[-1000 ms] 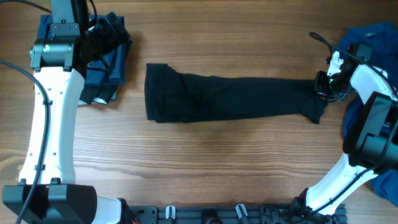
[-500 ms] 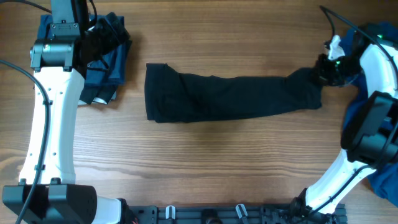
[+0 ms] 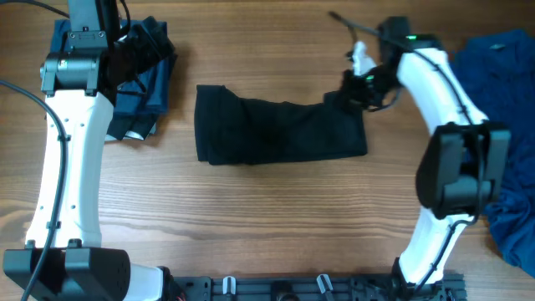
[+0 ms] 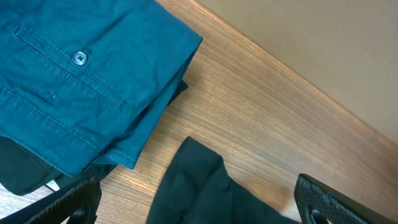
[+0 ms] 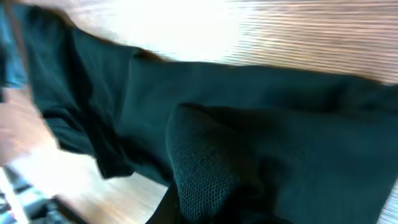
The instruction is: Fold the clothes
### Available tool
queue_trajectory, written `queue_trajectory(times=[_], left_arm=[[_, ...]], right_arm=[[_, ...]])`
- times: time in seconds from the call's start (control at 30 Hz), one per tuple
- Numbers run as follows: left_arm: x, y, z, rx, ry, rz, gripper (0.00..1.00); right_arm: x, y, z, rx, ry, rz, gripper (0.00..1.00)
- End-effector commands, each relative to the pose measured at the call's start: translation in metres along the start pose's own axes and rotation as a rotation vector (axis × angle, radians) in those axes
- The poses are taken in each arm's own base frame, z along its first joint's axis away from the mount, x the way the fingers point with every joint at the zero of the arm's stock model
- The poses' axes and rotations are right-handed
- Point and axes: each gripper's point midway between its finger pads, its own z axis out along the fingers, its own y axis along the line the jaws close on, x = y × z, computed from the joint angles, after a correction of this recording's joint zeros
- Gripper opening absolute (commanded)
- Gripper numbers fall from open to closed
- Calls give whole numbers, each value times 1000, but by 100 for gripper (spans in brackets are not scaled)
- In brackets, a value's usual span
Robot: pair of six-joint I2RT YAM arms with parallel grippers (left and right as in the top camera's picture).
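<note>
The black shirt (image 3: 276,132) lies as a long folded strip across the middle of the table, its right end doubled back to the left. My right gripper (image 3: 349,94) is shut on that right end and holds it over the strip's upper right corner. In the right wrist view black mesh fabric (image 5: 236,155) covers part of the frame and hides the fingers. My left gripper (image 3: 134,54) is open at the back left over a pile of blue and black garments (image 3: 138,88). The left wrist view shows the fingers spread wide (image 4: 193,205) above black cloth (image 4: 199,186) and folded blue fabric (image 4: 81,81).
A crumpled blue garment (image 3: 506,134) lies at the table's right edge, partly behind my right arm. The wooden table (image 3: 267,217) shows in front of the black strip.
My right gripper has moved left and a little back with the shirt's right end, folding it over, so the strip is shorter. The left arm has not moved.
</note>
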Motion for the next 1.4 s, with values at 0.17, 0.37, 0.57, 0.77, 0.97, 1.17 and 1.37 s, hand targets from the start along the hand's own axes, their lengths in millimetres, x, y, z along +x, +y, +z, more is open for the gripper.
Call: queue_trajectory(times=[0.17, 0.37, 0.57, 0.77, 0.97, 1.17, 1.37], left_arm=[[1, 1, 3, 2, 8, -1, 100], [1, 1, 3, 2, 8, -1, 100], [1, 1, 3, 2, 8, -1, 100], [1, 1, 3, 2, 8, -1, 100], [1, 1, 3, 2, 8, -1, 100], [1, 1, 3, 2, 8, -1, 100], [1, 0, 3, 2, 8, -1, 100]], right_arm=[[1, 24, 25, 241, -22, -107, 10], [-1, 36, 32, 267, -48, -101, 18], [-16, 41, 32, 245, -118, -48, 14], [-20, 47, 32, 208, -111, -214, 16], [-23, 7, 12, 225, -102, -112, 16], [-3, -37, -11, 170, 1, -171, 59], [14, -74, -6, 141, 26, -109, 69]])
